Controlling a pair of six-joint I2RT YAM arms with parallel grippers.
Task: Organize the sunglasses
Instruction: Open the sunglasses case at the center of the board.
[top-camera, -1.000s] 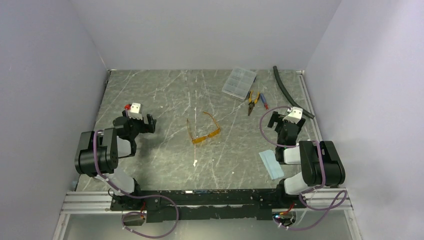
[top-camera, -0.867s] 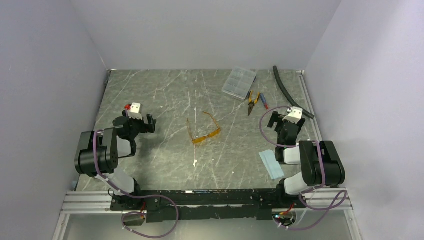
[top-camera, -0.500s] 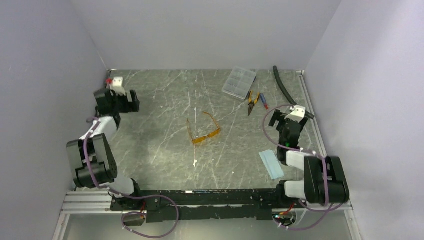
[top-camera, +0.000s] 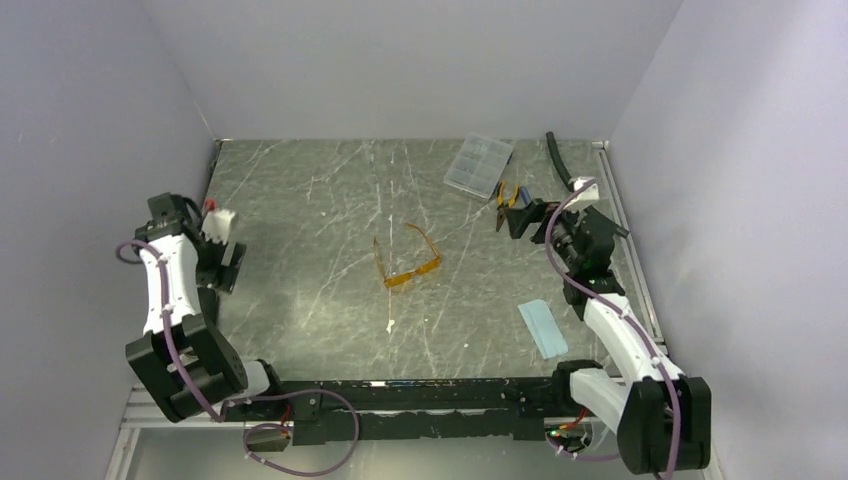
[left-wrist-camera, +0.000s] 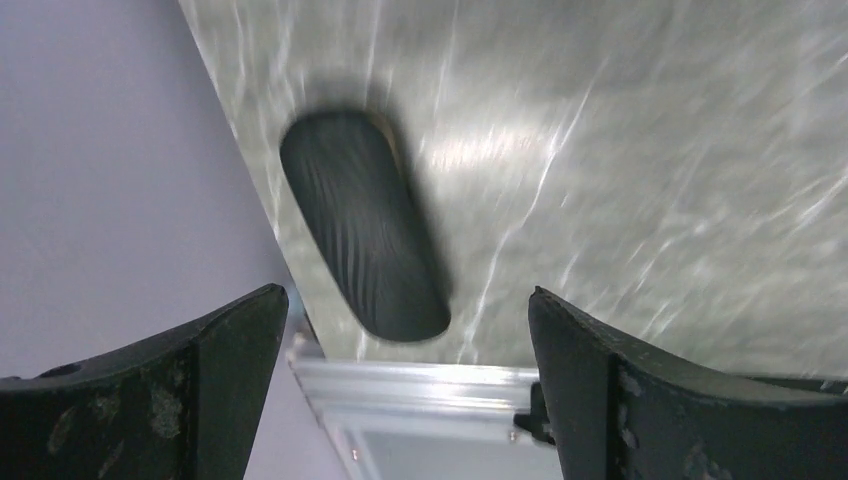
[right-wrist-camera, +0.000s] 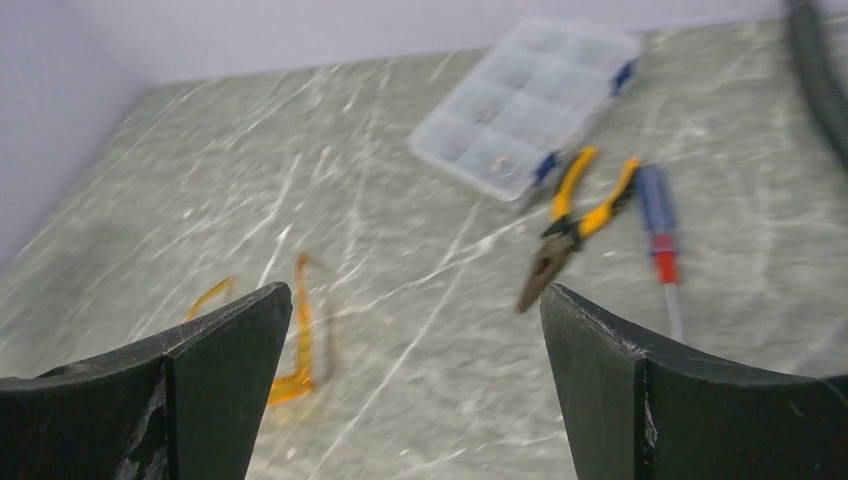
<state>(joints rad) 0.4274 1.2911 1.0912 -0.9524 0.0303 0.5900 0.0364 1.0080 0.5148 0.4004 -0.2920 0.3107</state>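
Mid-table, sunglasses (top-camera: 405, 262) lying unfolded, left hand (left-wrist-camera: 405, 300) wide over black case (left-wrist-camera: 362, 225), right hand (right-wrist-camera: 415, 295) wide near pliers (right-wrist-camera: 572, 222)

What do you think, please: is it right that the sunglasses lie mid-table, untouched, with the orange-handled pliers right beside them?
Not quite. The sunglasses do lie mid-table, untouched, but the orange-handled pliers are not beside them. They lie well apart, toward the table's far right, next to the clear compartment box. The top external view shows the gap, and the right wrist view confirms it.
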